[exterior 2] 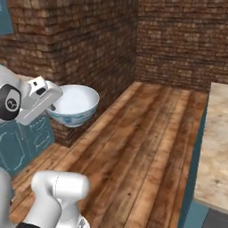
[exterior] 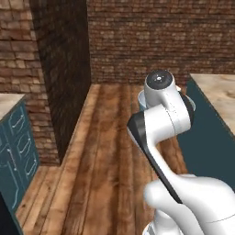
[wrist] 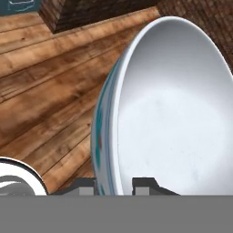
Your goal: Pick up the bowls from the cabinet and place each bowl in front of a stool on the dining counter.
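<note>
1. White bowl with blue pattern [wrist: 173, 118]: nearest the hand camera, its rim pinched between the closed fingers of the gripper [wrist: 116, 184], carried clear above the wooden floor [exterior 2: 147, 147].
2. Dining counter [exterior 2: 218, 147]: just to the right, bare where visible.
3. Progress: bowl picked up and in transit; placement before a stool remains.

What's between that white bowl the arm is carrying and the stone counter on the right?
Only bare wooden floor lies between the white bowl and the dining counter, seen in the right base view.
</note>
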You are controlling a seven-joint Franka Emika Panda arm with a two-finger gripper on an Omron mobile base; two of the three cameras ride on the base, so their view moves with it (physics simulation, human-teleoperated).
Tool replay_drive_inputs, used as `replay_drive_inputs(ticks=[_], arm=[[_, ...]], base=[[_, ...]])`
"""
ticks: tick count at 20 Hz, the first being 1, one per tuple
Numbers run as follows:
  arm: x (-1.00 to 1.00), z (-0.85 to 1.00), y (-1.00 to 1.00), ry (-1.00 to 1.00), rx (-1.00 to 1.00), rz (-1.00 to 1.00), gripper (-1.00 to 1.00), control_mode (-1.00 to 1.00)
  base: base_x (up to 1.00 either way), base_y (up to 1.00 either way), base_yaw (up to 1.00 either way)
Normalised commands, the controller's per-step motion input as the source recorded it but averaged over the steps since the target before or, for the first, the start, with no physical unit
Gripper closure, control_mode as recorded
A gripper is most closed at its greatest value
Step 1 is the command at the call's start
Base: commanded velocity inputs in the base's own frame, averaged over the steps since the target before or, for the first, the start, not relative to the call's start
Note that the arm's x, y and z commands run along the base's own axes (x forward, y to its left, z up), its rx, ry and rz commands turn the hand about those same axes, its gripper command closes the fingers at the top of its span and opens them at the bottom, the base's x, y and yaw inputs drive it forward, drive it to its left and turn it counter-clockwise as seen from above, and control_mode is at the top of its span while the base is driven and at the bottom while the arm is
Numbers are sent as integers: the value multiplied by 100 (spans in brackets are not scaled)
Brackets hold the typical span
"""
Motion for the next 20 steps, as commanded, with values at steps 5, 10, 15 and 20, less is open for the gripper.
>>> replay_drive_inputs(ticks=[5,10,15,20], arm=[[0,0,0,0,0,0,100,100],[0,0,0,0,0,0,100,100],[0,0,0,0,0,0,100,100],[0,0,0,0,0,0,100,100]], base=[[100,3,-37],[100,59,-33],[100,77,-31],[100,22,-21]])
